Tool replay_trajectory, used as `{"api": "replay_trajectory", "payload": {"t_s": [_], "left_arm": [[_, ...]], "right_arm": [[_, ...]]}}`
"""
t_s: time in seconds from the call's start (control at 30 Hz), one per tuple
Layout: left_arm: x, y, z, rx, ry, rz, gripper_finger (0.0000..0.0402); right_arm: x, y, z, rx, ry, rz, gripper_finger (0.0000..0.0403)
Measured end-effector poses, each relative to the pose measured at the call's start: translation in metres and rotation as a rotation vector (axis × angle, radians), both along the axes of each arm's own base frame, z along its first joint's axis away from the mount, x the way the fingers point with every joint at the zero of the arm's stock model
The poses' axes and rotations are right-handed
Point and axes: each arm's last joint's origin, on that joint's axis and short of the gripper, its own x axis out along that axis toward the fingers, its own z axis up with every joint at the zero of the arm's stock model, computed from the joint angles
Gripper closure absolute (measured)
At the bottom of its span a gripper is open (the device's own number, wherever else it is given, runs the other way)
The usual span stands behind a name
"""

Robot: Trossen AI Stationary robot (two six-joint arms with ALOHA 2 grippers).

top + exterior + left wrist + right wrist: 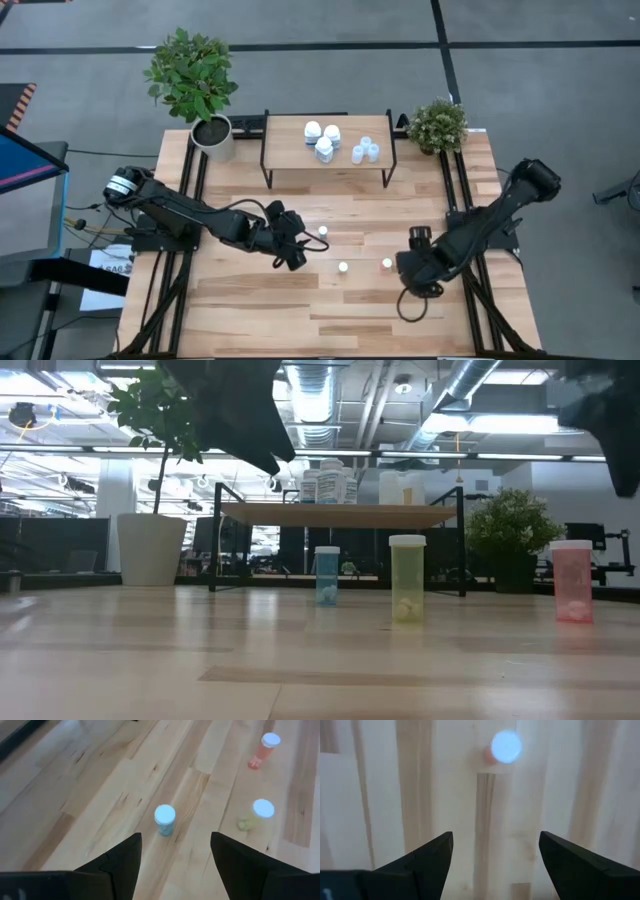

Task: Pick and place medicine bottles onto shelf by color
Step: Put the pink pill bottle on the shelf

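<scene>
Three small tinted bottles stand upright on the tabletop: a greenish-blue one, a yellow one and an orange-pink one. Three white bottles and three pale-blue ones stand on the shelf. My left gripper is open above the table, just left of the greenish-blue bottle. My right gripper is open above the table, just right of the orange-pink bottle.
A white pot with a tall plant stands at the shelf's left end. A small bushy plant stands at its right end. Bare tabletop lies toward the near edge.
</scene>
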Motion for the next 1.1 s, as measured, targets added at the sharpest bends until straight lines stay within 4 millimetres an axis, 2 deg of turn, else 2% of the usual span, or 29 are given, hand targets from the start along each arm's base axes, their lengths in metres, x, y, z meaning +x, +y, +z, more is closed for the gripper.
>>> {"api": "replay_trajectory", "payload": {"t_s": [0.17, 0.37, 0.5, 0.6, 0.7, 0.73, 0.87, 1.0, 1.1], "left_arm": [[-0.003, 0.001, 0.004, 0.028, 0.011, -0.031, 0.0178], [-0.018, 0.004, 0.018, 0.02, 0.033, -0.069, 0.0178], [-0.032, 0.008, 0.033, 0.045, 0.038, -0.102, 0.0178], [-0.042, 0.012, 0.046, 0.054, 0.007, -0.119, 0.0178], [-0.051, 0.014, 0.057, 0.047, -0.032, -0.118, 0.0178], [-0.054, 0.015, 0.06, 0.045, -0.039, -0.118, 0.0178], [-0.06, 0.017, 0.068, 0.037, -0.067, -0.118, 0.0178], [-0.064, 0.018, 0.072, 0.031, -0.082, -0.119, 0.0178], [-0.065, 0.019, 0.072, 0.03, -0.081, -0.12, 0.0178]], "right_arm": [[0.009, 0.011, -0.016, 0.025, 0.011, -0.139, 0.0085], [0.009, 0.033, -0.013, 0.163, -0.18, -0.551, 0.0085], [-0.015, 0.055, -0.01, 0.173, -0.367, -0.77, 0.0085], [-0.046, 0.072, -0.012, 0.185, -0.477, -0.935, 0.0085], [-0.073, 0.084, -0.027, 0.154, -0.625, -1.113, 0.0085], [-0.075, 0.087, -0.035, 0.125, -0.626, -1.122, 0.0085], [-0.06, 0.092, -0.062, 0.008, -0.454, -1.21, 0.0089], [-0.029, 0.08, -0.073, -0.099, -0.456, -1.294, 0.0097], [-0.011, 0.069, -0.078, -0.175, -0.465, -1.283, 0.01]]}}
